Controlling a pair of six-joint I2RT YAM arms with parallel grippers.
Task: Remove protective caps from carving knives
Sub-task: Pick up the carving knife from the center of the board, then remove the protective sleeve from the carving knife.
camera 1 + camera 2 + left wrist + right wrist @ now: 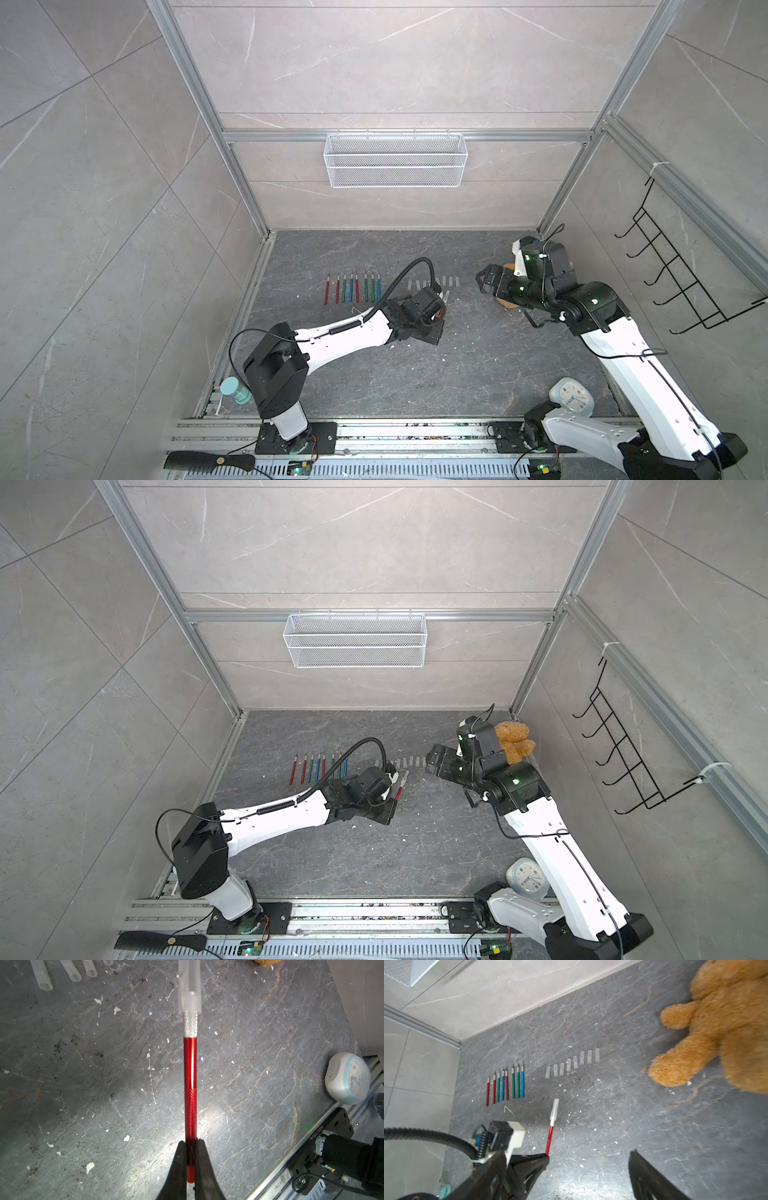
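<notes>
Left pincer (190,1145): closed narrow on the tail end of the red knife (190,1088), one finger on each side of the handle.
Red knife: sticks straight out from the fingers over the counter (457,374), with its silver collar and tip pointing toward the back wall.
Cap (190,987): a frosted clear tube that sits on the held knife's tip and covers the blade down to the collar.
Right pincer (484,281): jaws spread wide with nothing between them. It hangs over the counter to the right of the capped tip and apart from it.
Row of knives (502,1087): eight lie side by side on the counter to the left of the held one. Their handles are red, green and blue, and their metal tips are bare and point to the back wall.
Loose caps (568,1065): eight clear tubes lie in a line on the counter between the knife row and the teddy bear (726,1028).
Clock (349,1081): a small white and pale blue clock at the front right of the counter, by the right arm's base.
Comb (208,460): black, and lies on the front rail, well apart from the knives.
</notes>
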